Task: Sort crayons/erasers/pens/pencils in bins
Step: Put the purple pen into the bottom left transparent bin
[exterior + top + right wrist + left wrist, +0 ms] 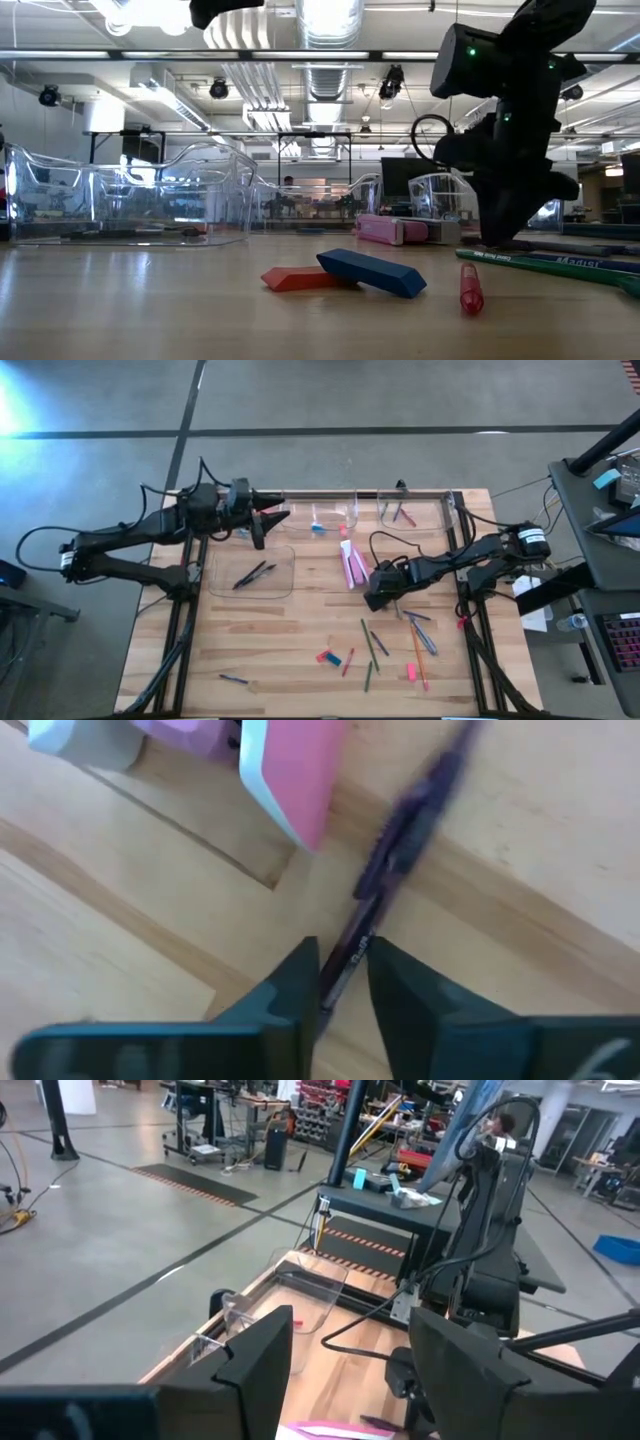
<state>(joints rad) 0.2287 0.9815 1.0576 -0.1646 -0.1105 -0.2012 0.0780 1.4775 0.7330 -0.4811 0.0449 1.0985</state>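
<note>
The right gripper [340, 982] is closing around a slim dark purple pen [395, 855] down on the wood-plank table [300, 630], just beside a chunky pink and white stapler. The left gripper [272, 520] hangs open above the clear plastic bins [325, 515].

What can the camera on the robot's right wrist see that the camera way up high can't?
Only the right wrist view shows the right gripper with its fingers closing around a dark pen on the wood.

Only the high view shows the whole table: the clear bins, loose sticks and erasers near the front, and the left gripper open above the back bins.

Both show the pink stapler beside the right gripper.
</note>
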